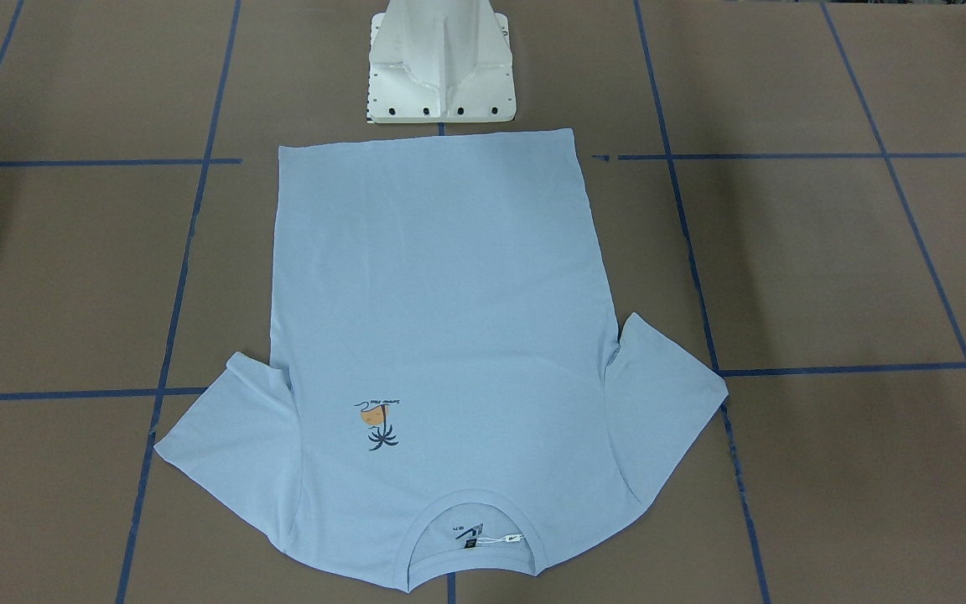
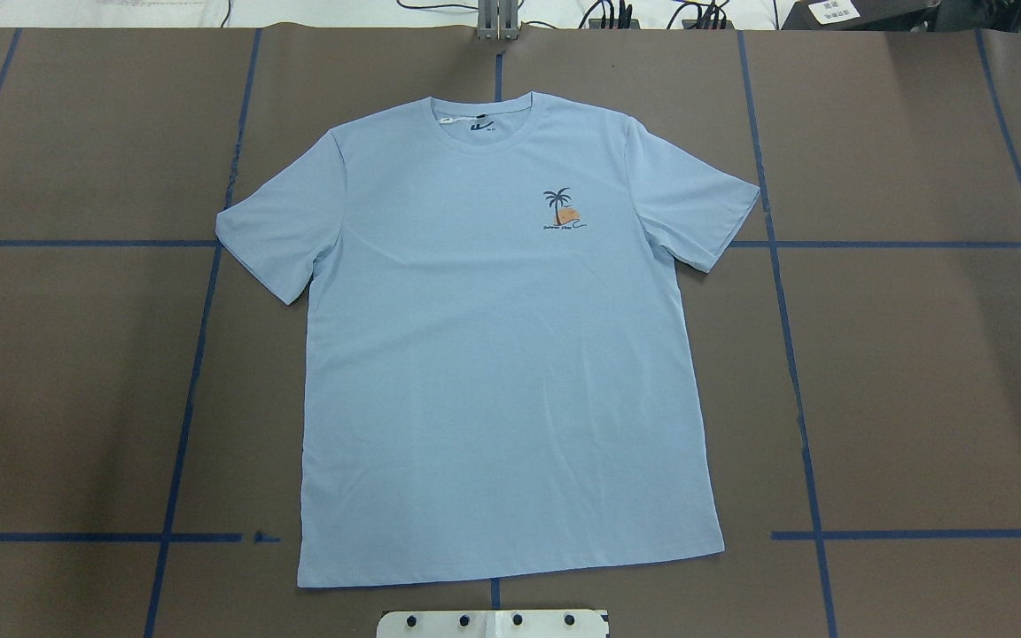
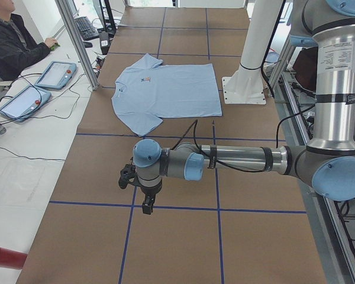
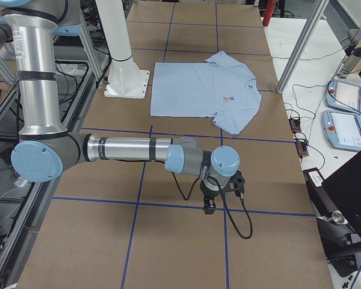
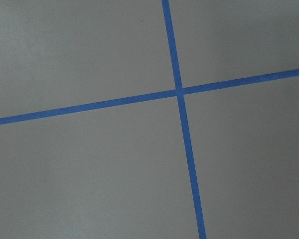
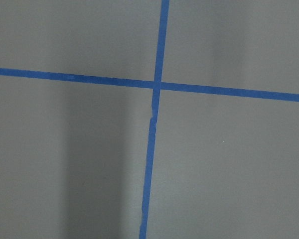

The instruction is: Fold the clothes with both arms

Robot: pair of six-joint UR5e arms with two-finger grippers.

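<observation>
The light blue T-shirt (image 2: 502, 354) lies flat and spread out on the brown table, print side up, with its collar away from the robot and its hem near the pedestal. It also shows in the front view (image 1: 441, 319) and in both side views (image 3: 165, 89) (image 4: 198, 90). My left gripper (image 3: 148, 204) points down over the table, far off the shirt's left sleeve. My right gripper (image 4: 209, 205) points down far off the right sleeve. Each shows only in a side view, so I cannot tell whether it is open or shut. The wrist views show only table and blue tape.
The white pedestal base (image 1: 441, 67) stands just past the shirt's hem. Blue tape lines (image 2: 200, 354) grid the brown table. An operator (image 3: 12, 41) sits at a side desk with teach pendants (image 3: 56, 74). More pendants (image 4: 346, 96) lie beyond the table's far edge.
</observation>
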